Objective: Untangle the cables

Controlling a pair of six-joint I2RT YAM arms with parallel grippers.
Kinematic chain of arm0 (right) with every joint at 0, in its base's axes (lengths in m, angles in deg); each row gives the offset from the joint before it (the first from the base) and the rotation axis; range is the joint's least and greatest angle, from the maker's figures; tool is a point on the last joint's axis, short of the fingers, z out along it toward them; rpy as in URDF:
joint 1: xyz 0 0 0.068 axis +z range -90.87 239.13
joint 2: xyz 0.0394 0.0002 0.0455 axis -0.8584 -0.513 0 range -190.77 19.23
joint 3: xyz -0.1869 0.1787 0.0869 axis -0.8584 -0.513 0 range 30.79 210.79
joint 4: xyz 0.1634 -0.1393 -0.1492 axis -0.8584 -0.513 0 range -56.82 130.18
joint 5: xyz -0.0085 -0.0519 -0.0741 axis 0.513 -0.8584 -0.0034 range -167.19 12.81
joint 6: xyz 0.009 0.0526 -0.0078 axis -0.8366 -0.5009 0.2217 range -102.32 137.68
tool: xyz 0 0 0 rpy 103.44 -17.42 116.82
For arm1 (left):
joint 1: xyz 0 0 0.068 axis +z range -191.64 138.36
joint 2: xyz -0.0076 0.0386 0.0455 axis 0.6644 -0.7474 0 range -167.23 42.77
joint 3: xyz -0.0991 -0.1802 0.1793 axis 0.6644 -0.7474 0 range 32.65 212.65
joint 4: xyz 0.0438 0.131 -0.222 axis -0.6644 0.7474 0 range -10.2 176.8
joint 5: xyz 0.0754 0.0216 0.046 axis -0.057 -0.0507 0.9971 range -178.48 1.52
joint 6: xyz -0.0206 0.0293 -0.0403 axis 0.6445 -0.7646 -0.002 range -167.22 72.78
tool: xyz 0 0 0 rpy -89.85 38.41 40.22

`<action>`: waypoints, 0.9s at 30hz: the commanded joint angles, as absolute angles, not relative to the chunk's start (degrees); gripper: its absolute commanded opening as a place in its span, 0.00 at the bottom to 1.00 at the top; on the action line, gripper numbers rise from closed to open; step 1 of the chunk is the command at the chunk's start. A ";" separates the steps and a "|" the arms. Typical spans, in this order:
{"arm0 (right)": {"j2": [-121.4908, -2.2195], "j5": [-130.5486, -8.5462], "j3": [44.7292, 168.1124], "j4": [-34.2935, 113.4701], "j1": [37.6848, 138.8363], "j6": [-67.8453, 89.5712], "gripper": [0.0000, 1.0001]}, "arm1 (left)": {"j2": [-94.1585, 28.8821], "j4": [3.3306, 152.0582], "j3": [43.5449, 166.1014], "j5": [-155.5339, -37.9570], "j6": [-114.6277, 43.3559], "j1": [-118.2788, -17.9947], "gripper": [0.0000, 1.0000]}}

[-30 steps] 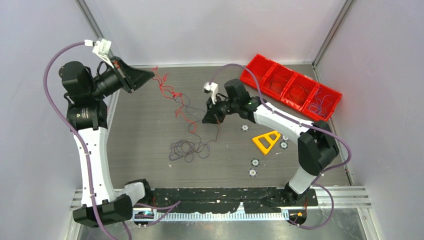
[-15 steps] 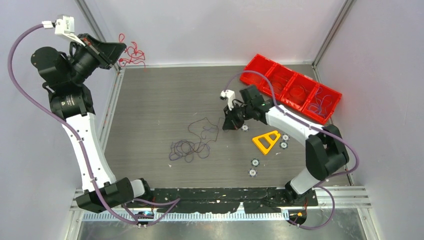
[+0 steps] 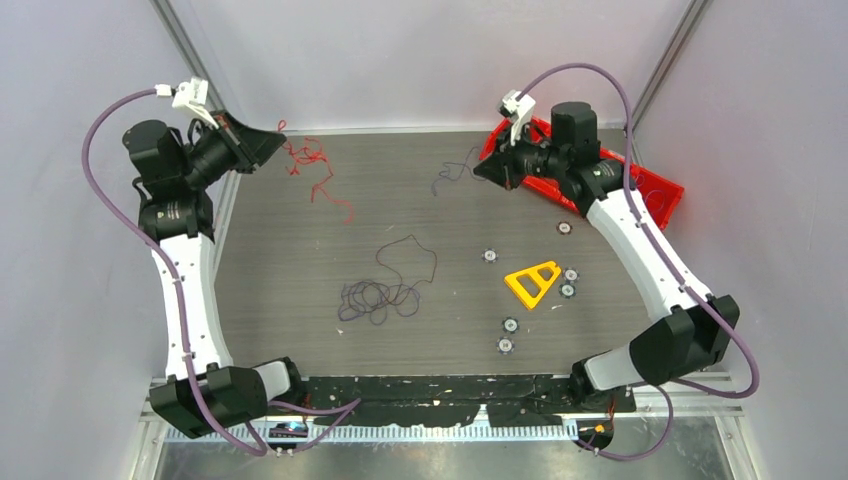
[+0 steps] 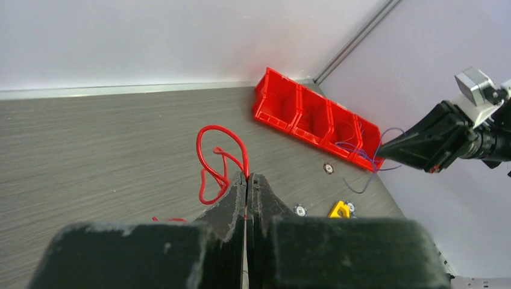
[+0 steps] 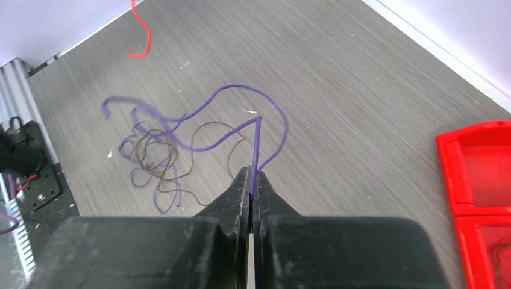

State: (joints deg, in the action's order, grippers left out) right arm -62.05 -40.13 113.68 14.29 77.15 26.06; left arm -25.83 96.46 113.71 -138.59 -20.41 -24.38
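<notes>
My left gripper (image 3: 272, 142) is raised at the back left and shut on a red cable (image 3: 318, 178), which hangs curling toward the table; it also shows in the left wrist view (image 4: 214, 158) at my gripper (image 4: 247, 176). My right gripper (image 3: 482, 170) is raised at the back right, shut on a purple cable (image 3: 452, 172), also seen in the right wrist view (image 5: 253, 114) at my gripper (image 5: 252, 174). A clump of purple and dark brown cables (image 3: 378, 295) lies mid-table, also visible in the right wrist view (image 5: 158, 162).
A red bin with several compartments (image 3: 640, 195) stands at the back right, holding some wires. A yellow triangular piece (image 3: 532, 281) and several small round discs (image 3: 508, 325) lie right of the clump. Walls enclose the table on three sides.
My right gripper has swung up and back toward the red bin, carrying the purple cable away from the clump. My left gripper came back down and right with the red cable.
</notes>
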 commanded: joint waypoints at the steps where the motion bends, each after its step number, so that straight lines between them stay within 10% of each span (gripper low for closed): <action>1: -65.67 -45.35 118.85 13.43 73.96 24.99 0.05 | -22.70 95.79 112.91 -139.51 -23.39 -25.06 0.00; 21: -109.84 -79.92 157.90 17.86 67.22 32.97 0.06 | -19.80 109.36 110.79 -138.98 -33.92 -25.64 0.00; 27: -116.65 -85.54 164.80 17.37 67.25 39.57 0.39 | -20.58 110.17 111.34 -140.99 -34.06 -25.73 0.00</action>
State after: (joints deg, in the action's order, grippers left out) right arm -116.34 -79.30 161.39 16.11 67.28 34.08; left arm -21.22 109.25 110.63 -139.14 -32.71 -25.47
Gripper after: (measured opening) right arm 0.226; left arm 0.009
